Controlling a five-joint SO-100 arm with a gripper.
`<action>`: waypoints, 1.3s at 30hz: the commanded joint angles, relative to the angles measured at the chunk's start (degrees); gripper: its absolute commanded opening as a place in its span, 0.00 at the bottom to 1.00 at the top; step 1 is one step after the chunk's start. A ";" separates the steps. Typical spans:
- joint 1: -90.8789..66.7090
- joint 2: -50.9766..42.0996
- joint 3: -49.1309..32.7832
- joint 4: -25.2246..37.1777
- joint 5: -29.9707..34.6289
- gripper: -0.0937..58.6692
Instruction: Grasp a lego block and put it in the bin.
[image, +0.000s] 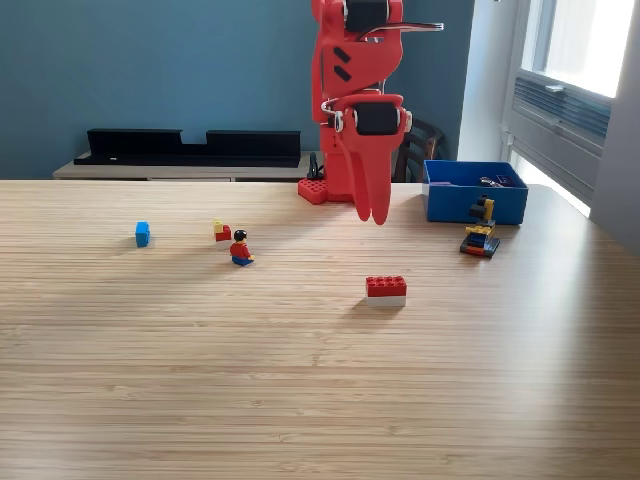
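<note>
My red gripper (372, 214) hangs fingers-down over the far middle of the wooden table, part open with nothing held. A red-on-white lego block (386, 289) lies nearer the camera, below and slightly right of the fingertips. Further left are a lego figure with a red top (241, 249), a small red-and-yellow piece (221, 232) and a blue block (142, 234). The blue bin (474, 203) stands at the exterior view's right, with a few small pieces inside. A stacked yellow, black and red lego build (481, 233) sits just in front of the bin.
A long black tray (190, 148) rests on a low shelf behind the table against the blue wall. The arm's red base (314, 190) is at the table's far edge. A dark chair stands behind the arm.
</note>
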 joint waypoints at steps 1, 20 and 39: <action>0.88 -5.89 -5.19 -0.35 0.88 0.41; -1.05 -28.30 -26.10 4.75 4.04 0.40; -3.43 -36.65 -36.91 10.72 6.68 0.00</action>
